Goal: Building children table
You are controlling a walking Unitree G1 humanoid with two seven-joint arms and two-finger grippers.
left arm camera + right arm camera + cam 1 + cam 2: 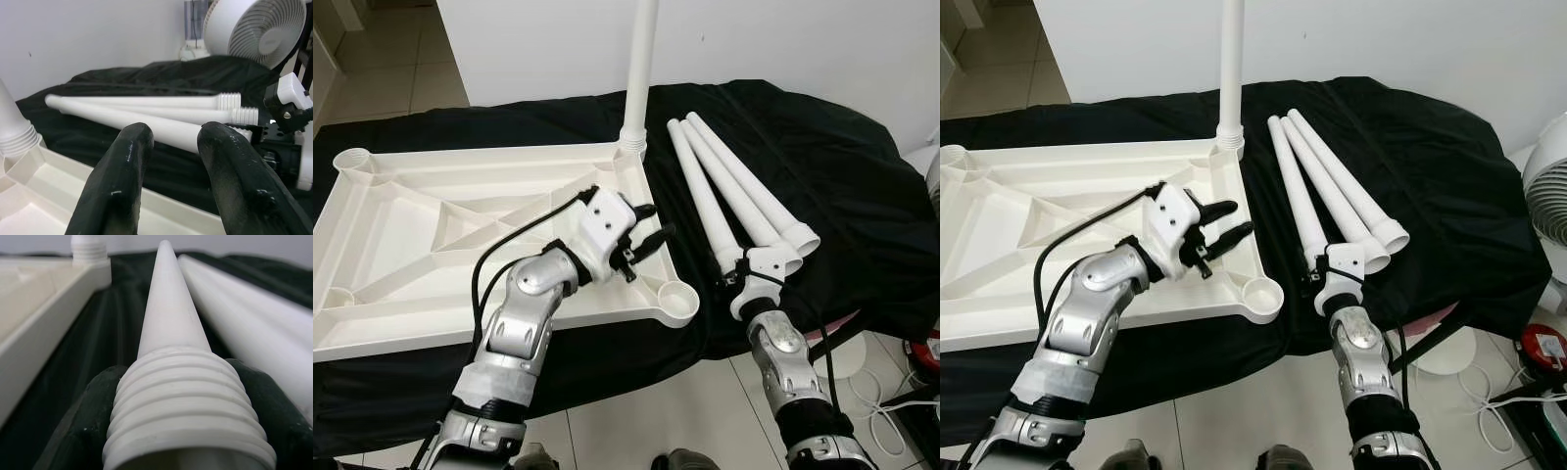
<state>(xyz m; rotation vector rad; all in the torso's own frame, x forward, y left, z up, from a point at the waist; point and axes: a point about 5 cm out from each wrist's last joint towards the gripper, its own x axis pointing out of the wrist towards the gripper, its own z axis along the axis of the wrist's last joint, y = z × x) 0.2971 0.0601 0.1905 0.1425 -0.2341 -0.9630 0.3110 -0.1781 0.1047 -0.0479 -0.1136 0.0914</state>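
**Leg clasped at its threaded end; tabletop lies upturned**

The right gripper (183,431) is closed around the ribbed, threaded end of a white leg (703,196), one black finger on each side of the thread. This leg is the one nearest the tabletop (401,235) of three loose legs laid side by side on a black cloth (842,176); the other two legs (749,186) are seen just beside it, their threaded ends towards the robot and their tips drawn together towards the wall (803,39).

The left gripper (644,233) is held above the tabletop's near right part, its fingers (122,181) parted with nothing between them, pointed across at the loose legs.

The tabletop is laid upside down on the cloth, its ribbed underside and corner sockets exposed. An open socket (677,299) is seen at the near right corner, between the two grippers. At the far right corner a fourth leg (639,69) is stood upright in its socket, touching it at the threaded collar.

A strip of cloth separates the clasped leg from the tabletop's edge. Beyond the cloth's right end, a white fan (1549,186) is stood on the tiled floor (705,411), with white cables (891,392) and a red object (1542,345) near it. No writing can be read anywhere.
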